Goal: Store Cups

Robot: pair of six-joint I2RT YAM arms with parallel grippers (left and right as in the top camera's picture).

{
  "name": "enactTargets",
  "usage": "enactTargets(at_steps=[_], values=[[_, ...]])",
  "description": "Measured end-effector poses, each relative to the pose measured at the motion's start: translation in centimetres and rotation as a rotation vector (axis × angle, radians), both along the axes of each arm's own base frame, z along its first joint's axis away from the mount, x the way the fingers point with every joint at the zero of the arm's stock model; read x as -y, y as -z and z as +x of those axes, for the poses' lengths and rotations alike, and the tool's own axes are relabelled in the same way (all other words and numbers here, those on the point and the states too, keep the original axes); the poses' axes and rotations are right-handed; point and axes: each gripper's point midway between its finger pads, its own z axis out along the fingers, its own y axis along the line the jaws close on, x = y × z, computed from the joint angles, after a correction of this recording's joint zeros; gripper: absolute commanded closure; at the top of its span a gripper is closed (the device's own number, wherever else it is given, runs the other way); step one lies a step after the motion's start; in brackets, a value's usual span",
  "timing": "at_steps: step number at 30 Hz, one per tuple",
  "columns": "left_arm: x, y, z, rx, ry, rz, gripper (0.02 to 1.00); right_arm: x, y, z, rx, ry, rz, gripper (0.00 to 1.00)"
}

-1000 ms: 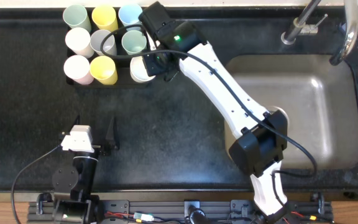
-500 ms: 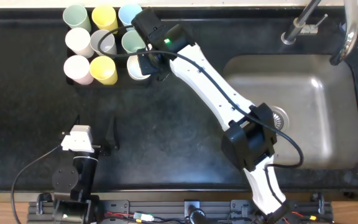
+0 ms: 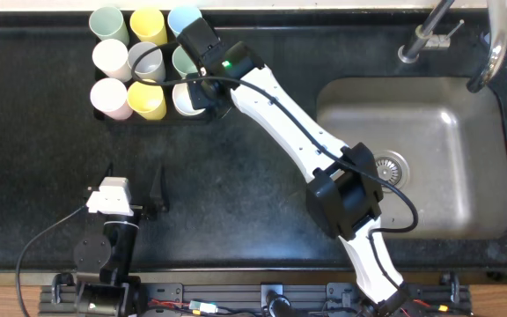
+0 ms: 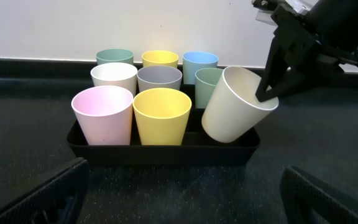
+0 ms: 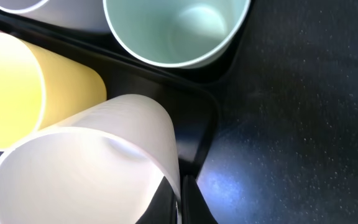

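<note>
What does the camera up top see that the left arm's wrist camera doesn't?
Extra from the top view: the steel sink with its metal tap, and the left hand open above the black counter.

Extra from the left wrist view: the white wall behind, and a side look at how the cream plastic cup tilts.

Both share: the black plastic tray, the eight upright pastel cups in it, and the right hand pinching the cream plastic cup's rim.
</note>
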Motion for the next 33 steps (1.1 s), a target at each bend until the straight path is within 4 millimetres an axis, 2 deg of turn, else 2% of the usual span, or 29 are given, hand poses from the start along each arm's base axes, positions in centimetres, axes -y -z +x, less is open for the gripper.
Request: enactTargets(at_steps=[5,12,17,23,26,29,31,33], values=[[0.0,0.0,0.0,0.000,0.000,0.000,0.018,0.0,0.4,0.0,-0.010,0.007,-0.006,0.958],[0.0,0.0,0.0,0.000,0.000,0.000,0.018,0.2,2.1,0.2,-0.027,0.021,-0.039,0.958],[0.0,0.0,0.0,0.000,0.000,0.000,0.018,0.4,2.3,0.2,-0.029,0.024,-0.049,0.945],[0.0,0.0,0.0,0.000,0.000,0.000,0.018,0.4,2.3,0.2,-0.029,0.029,-0.047,0.774],[0.0,0.0,0.0,0.000,0.000,0.000,0.018,0.4,2.3,0.3,-0.029,0.032,-0.045,0.599],[0.0,0.0,0.0,0.000,0.000,0.000,0.018,0.5,2.3,0.3,-0.029,0.026,-0.047,0.485],[0.0,0.0,0.0,0.000,0.000,0.000,0.018,0.7,2.0,0.3,-0.024,0.014,-0.049,0.454],[0.0,0.0,0.0,0.000,0.000,0.000,0.018,1.2,0.8,0.4,-0.008,-0.011,-0.044,0.437]])
